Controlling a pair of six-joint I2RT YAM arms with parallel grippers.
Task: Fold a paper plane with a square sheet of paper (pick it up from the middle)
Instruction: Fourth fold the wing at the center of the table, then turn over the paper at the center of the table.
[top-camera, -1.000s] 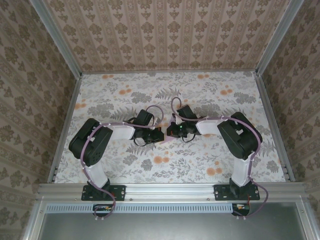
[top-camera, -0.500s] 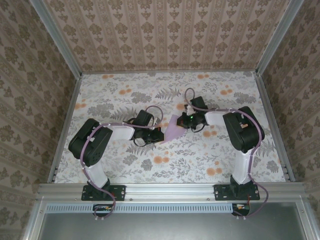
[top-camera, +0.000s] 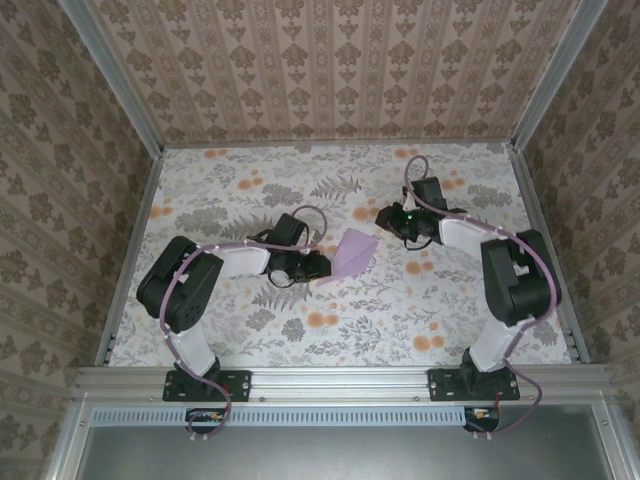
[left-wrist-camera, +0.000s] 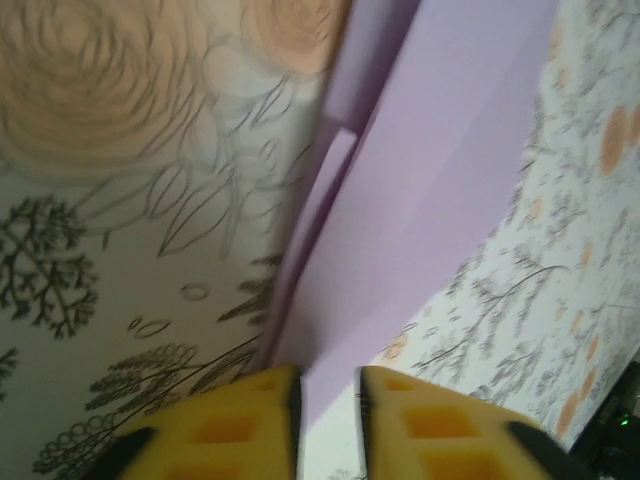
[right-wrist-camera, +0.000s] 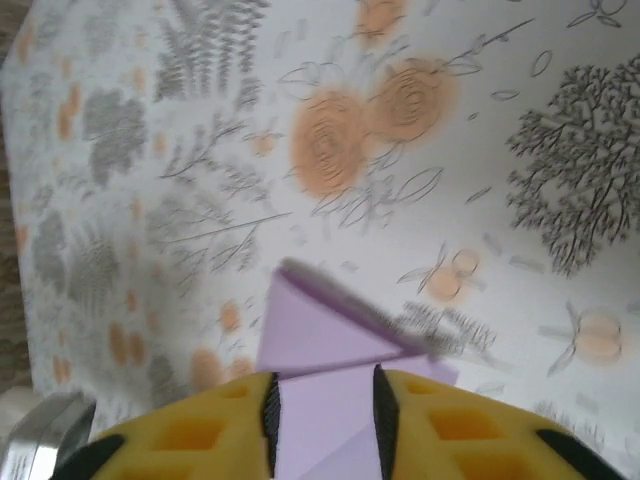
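one lilac sheet of paper (top-camera: 353, 254), already folded into a smaller, layered, roughly kite-like shape, lies flat near the middle of the flowered surface (top-camera: 400, 310), its long axis running from about 8 o'clock to 2 o'clock in the top view. the left gripper (top-camera: 318, 266) sits at the 8 o'clock end of the sheet, right against its lower corner. in the left wrist view the left gripper (left-wrist-camera: 328, 385) has its yellow fingers (left-wrist-camera: 250, 420) a narrow way apart, and the paper (left-wrist-camera: 440, 180) runs down into that gap with stacked folded edges along its left side; the jaws are parted, not clenched on the thin sheet. the right gripper (top-camera: 384, 214) is low over the surface at about 1 o'clock from the sheet, near its upper corner and apart from it in the top view. in the right wrist view the right gripper (right-wrist-camera: 325, 400) stands loose, its fingers (right-wrist-camera: 200, 430) clearly separated, and through the gap shows the paper (right-wrist-camera: 320, 335) with a triangular flap whose tip points toward 3 o'clock. whether either gripper's fingertips touch the sheet, i cannot tell.
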